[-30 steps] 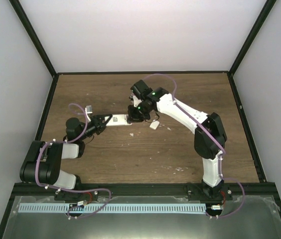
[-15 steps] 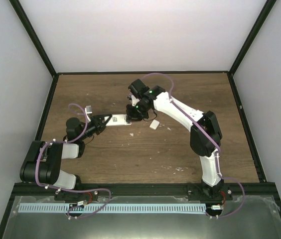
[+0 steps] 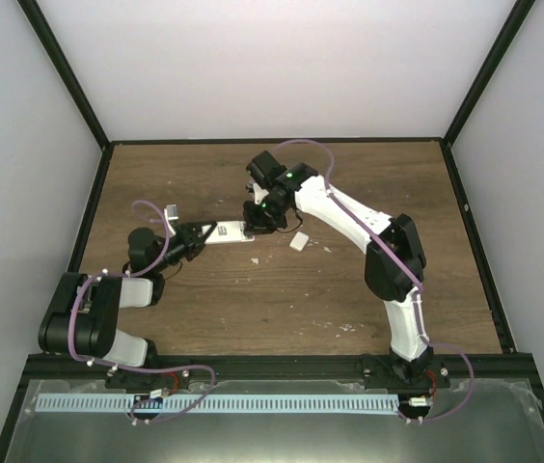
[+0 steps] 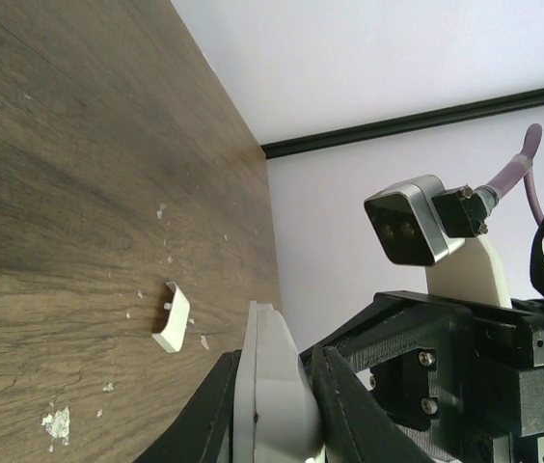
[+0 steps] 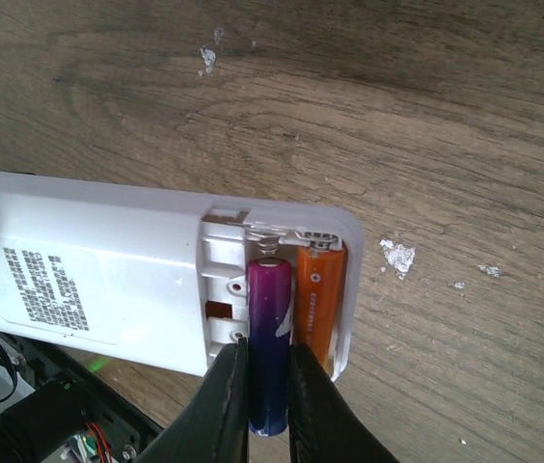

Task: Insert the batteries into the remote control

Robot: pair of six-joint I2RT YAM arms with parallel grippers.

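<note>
At the left of the brown wooden table [image 3: 204, 309], the black and white left arm lies low and reaches toward the middle. Its left gripper [image 3: 210, 233] is closed narrowly on one end of the small white rectangular plastic remote control [image 3: 234, 231], which points to the right near the table's centre. The left wrist camera shows the remote edge-on, pinched between two black fingers [image 4: 344, 410].

The right wrist camera shows the remote's back face turned up, with a printed label [image 5: 50, 289] on its left part and an open battery compartment at its right end. The thin purple cylindrical battery [image 5: 270, 328] lies in the left slot. Its far end meets the metal spring contact, and its near end juts past the remote's edge. The right gripper [image 5: 267, 349] is opening, with its black fingers on either side of that near end. Whether the battery is fully seated cannot be told. The thin orange cylindrical battery [image 5: 318, 299] lies in the right slot, just beside the purple one.

Right of the remote, pale specks of chipped wood [image 5: 399, 256] dot the table. A small plain white square cover piece [image 3: 298, 241] lies on the wood, apart from the remote. The white right arm [image 3: 349, 217] arcs in from the near right.
</note>
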